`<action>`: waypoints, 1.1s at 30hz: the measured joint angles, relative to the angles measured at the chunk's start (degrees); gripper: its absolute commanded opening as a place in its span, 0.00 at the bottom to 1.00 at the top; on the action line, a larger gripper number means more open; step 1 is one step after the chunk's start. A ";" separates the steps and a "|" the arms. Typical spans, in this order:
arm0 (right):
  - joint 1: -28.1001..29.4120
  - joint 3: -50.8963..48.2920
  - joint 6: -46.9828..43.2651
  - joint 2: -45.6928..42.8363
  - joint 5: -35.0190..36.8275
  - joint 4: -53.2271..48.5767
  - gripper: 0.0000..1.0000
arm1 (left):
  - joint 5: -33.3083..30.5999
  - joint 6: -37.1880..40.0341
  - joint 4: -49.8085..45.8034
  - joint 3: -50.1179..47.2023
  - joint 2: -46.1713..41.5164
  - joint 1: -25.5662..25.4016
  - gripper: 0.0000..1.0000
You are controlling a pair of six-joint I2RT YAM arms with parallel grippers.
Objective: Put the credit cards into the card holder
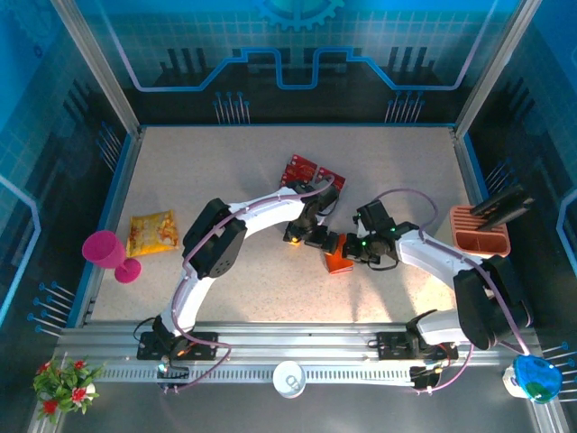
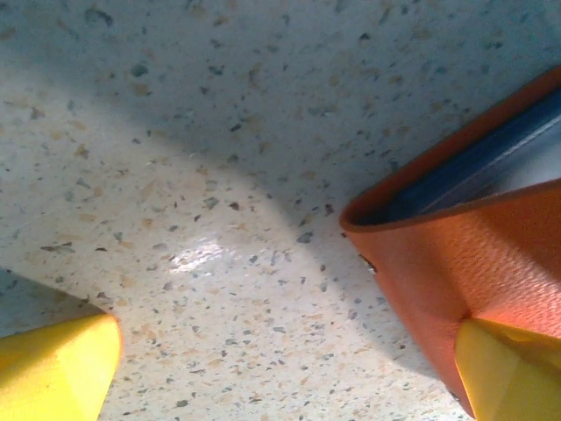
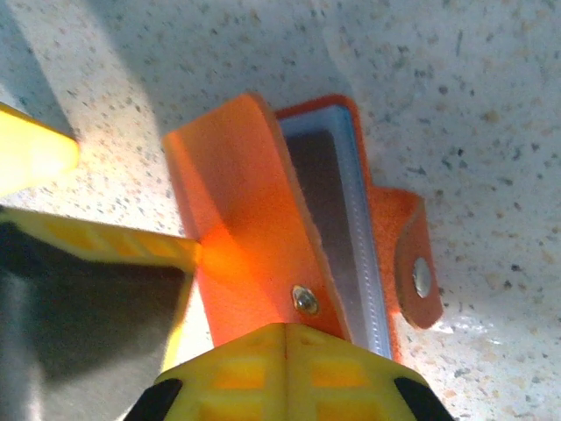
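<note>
Jaws of left gripper (image 2: pixel 280 373) wide over open table (image 2: pixel 219 132), one fingertip at card holder (image 3: pixel 241 219) edge (right gripper (image 3: pixel 285 346) pinched on its flap)

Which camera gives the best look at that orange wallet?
The right wrist view: the card holder is close, cover lifted, grey pockets and snap strap visible. The left wrist view catches one corner; the top view shows it as a small orange patch.

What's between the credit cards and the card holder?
In the top view, the left arm's wrist and open left gripper separate the credit cards from the card holder.
</note>
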 measured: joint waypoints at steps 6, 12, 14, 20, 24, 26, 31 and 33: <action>-0.15 -2.91 -0.15 1.07 -0.31 1.05 0.00 | -0.55 -0.02 -0.22 0.00 -0.02 0.00 0.99; -0.26 -3.28 -0.15 1.01 -0.61 2.05 0.00 | 0.44 -0.44 0.00 0.00 -0.22 0.02 0.99; -0.26 -3.39 -0.15 0.98 -0.61 2.14 0.00 | 1.22 -0.55 0.48 0.00 -0.33 0.02 0.99; -0.26 -3.80 -0.13 0.79 -0.87 2.78 0.00 | 2.71 -1.79 1.51 0.02 -0.35 0.00 0.99; -0.31 -3.91 -0.13 0.79 -1.31 3.21 0.00 | 2.62 -1.90 1.53 0.02 -0.35 -0.02 0.99; -0.35 -3.91 -0.13 0.81 -1.51 3.28 0.00 | 1.95 -1.77 1.51 0.02 -0.35 -0.11 0.99; -0.46 -3.69 -0.13 0.92 -1.95 3.17 0.00 | -1.70 -0.63 0.83 0.02 -0.24 -0.87 0.99; -0.98 -3.34 -0.13 0.90 -2.38 2.45 0.00 | -3.37 0.11 0.57 0.02 0.02 -1.38 0.99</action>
